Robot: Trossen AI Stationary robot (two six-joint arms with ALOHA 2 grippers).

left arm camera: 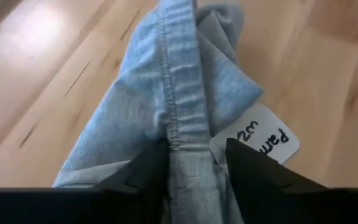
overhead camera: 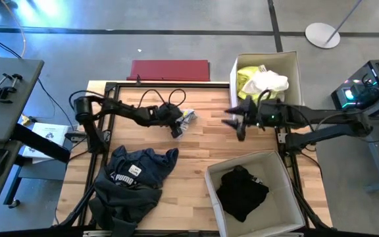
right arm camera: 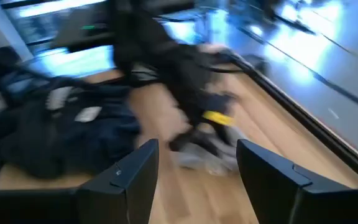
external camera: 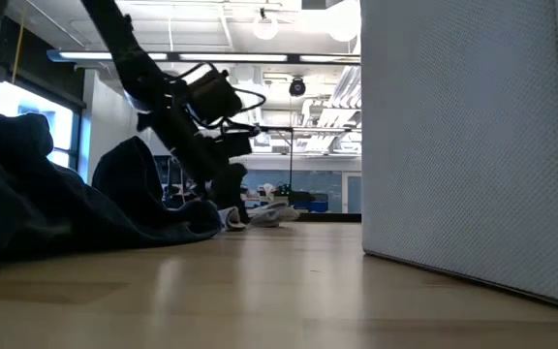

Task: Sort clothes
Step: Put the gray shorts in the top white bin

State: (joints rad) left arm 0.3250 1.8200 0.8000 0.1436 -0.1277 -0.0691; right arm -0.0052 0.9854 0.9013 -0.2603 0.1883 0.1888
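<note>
A small light-grey garment [overhead camera: 187,118] lies crumpled on the wooden table [overhead camera: 209,141], with a white label [left arm camera: 263,140] at its edge. My left gripper [overhead camera: 176,129] is down at it, open, one finger on either side of its seamed fold [left arm camera: 178,93]. My right gripper [overhead camera: 237,125] hovers open above the table's middle right, holding nothing. A navy garment with a white Puma logo [overhead camera: 133,175] lies heaped at the near left. Yellow and white clothes [overhead camera: 263,80] fill the far box, and a black garment [overhead camera: 242,191] lies in the near box. My left gripper comes at the grey garment slanting down from the table's left. Its fingers [left arm camera: 143,173] stand on either side of the seamed fold [left arm camera: 180,144], along the seam. I cannot tell whether they touch the cloth. The garment lies slack on the table.
A white box [overhead camera: 293,69] stands at the far right and another [overhead camera: 278,168] at the near right; the near one's wall [external camera: 473,145] fills the right of the low view. A red mat [overhead camera: 170,70] lies past the far edge. Bare wood shows at the table's middle.
</note>
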